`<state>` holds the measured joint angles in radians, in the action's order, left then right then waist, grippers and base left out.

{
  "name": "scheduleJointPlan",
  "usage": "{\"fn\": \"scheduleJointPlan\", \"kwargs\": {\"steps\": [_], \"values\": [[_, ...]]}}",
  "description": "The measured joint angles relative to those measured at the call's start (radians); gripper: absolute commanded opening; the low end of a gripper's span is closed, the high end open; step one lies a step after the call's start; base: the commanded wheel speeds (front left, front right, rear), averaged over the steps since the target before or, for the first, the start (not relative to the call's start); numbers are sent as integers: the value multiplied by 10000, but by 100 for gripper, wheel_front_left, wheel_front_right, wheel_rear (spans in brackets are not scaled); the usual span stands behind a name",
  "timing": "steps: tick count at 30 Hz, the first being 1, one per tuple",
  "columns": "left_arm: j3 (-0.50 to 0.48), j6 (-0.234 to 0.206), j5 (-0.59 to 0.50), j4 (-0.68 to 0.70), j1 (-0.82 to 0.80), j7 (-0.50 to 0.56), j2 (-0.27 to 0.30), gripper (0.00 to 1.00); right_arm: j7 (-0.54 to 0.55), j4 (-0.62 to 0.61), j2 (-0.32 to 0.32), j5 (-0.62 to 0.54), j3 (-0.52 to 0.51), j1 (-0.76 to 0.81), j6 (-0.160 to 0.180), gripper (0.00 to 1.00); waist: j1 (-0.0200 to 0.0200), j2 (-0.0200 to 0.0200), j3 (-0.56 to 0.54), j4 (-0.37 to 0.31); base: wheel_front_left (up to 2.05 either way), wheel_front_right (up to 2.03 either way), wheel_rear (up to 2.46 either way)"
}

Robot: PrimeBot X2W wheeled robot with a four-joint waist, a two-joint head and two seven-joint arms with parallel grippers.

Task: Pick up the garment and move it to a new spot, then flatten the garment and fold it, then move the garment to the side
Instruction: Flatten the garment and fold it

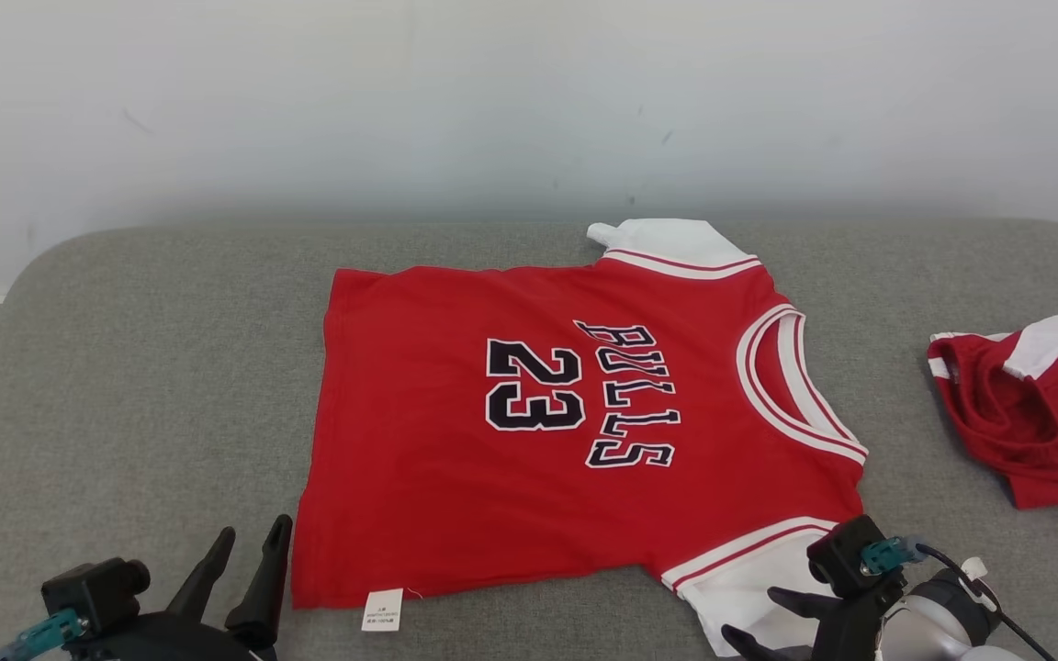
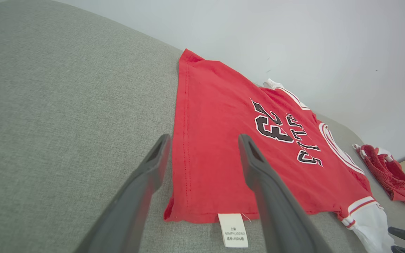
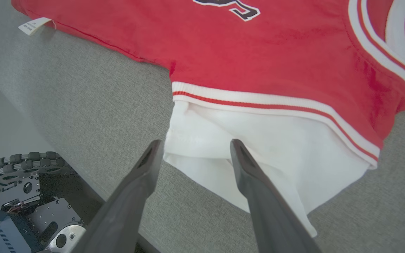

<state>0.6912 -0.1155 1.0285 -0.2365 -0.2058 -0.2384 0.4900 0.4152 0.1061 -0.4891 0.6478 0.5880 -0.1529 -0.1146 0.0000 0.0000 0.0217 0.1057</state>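
The grey padded surface [image 1: 125, 386] spreads out ahead of both your grippers. On it the red Bulls 23 jersey [image 1: 419, 477] lies flat, print up, ahead of and between the two grippers, its collar toward your right gripper's side. A crumpled red-and-white garment [image 1: 1034, 431] sits well apart, out beyond your right gripper. Your right gripper [image 3: 196, 143] has its fingers spread wide with nothing held. The jersey's white sleeve [image 3: 276, 147] lies just ahead of and under its tips, though you cannot tell whether they touch the cloth. Your left gripper [image 2: 204, 138] is also wide and empty, its tips at the jersey's near hem corner. The white care label [image 2: 233, 230] pokes out of that hem just to the right of its fingers.
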Motion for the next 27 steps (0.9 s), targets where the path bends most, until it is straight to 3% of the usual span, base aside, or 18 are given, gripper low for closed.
{"fn": "scheduleJointPlan", "kwargs": {"steps": [12,13,14,15,21,27], "values": [[173,-2,-90,-10,-80,182,-178,100,1043,-69,-462,-1313,1143,-519,-48,100,-1,0,-9,402,0,0,0],[173,-2,-90,-10,-82,180,-182,100,1051,-67,-462,-1321,1183,-569,-58,75,0,0,0,443,0,0,0],[157,-2,-88,-15,-81,178,-178,100,1083,-63,-462,-1444,1281,-647,-59,27,0,0,10,481,0,0,0],[138,-2,-88,-33,-78,178,-171,100,1101,-59,-458,-1572,1346,-704,-63,0,0,0,20,508,0,0,0],[79,-2,-86,-61,-71,176,-155,100,1058,2,-389,-1522,1373,-805,-88,0,0,0,40,538,0,0,0],[17,-31,-73,-121,-24,176,-125,100,848,-345,113,-491,1133,-696,-88,0,0,0,-30,410,0,0,0]]}}
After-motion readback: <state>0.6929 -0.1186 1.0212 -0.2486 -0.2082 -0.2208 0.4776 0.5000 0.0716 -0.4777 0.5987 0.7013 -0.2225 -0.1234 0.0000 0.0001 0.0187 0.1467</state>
